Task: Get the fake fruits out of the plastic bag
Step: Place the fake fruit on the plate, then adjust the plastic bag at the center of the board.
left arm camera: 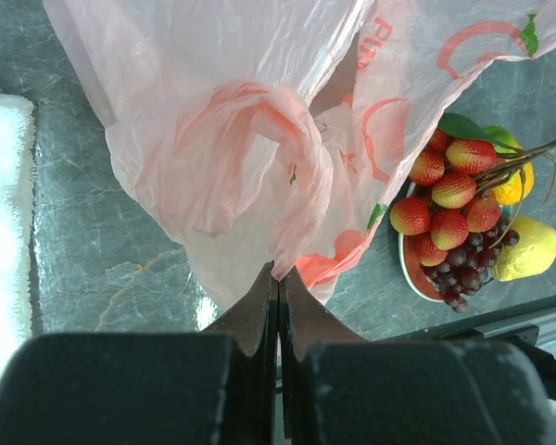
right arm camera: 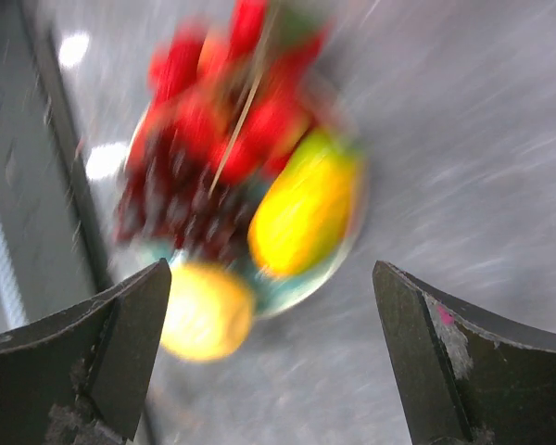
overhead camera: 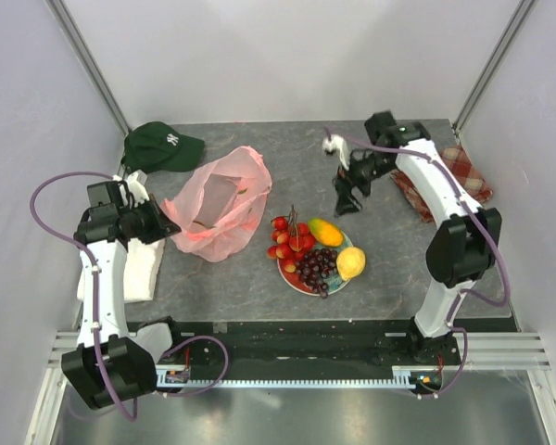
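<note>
Top view: pink bag (overhead camera: pixel 213 209) lies slack, left of centre. Fruits (overhead camera: pixel 313 252) piled on plate (left arm camera: pixel 405 269), lower centre, just right of bag. Whether any fruit is inside bag: cannot tell. Left gripper (overhead camera: pixel 163 222) at bag's left edge, fingers pressed together, seemingly pinching thin film. Right gripper (overhead camera: pixel 347 202) spread wide, empty, above table, upper right of plate; its wrist view blurred.

Risks: pull on bag could drag film across plate and topple fruits; film may slip or tear; low pass by right gripper could snag berry stems.
</note>
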